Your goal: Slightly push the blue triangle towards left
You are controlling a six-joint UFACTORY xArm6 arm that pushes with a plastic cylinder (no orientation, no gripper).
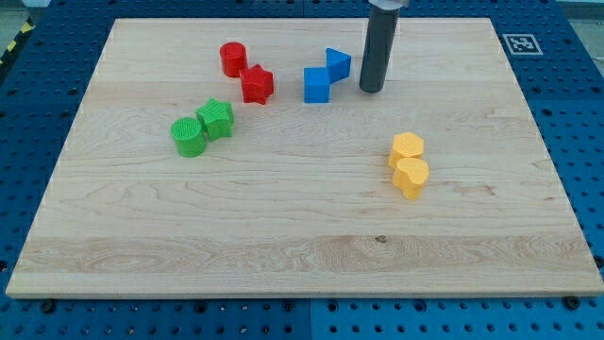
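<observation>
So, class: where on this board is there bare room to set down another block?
Bare wood spans the view's bottom, below the green blocks and yellow blocks. It is crowded along the top: red blocks, blue cube, blue triangle, my tip.

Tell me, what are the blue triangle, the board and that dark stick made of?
The blue triangle looks like plastic: even bright colour, matte, faintly ridged, so maybe 3D-printed. The board looks like pale unvarnished wood, with long grain lines and a small dark knot. My rod is dark, smooth and slightly shiny, metal or hard plastic; I cannot tell which. My tip rests just right of the triangle.
</observation>
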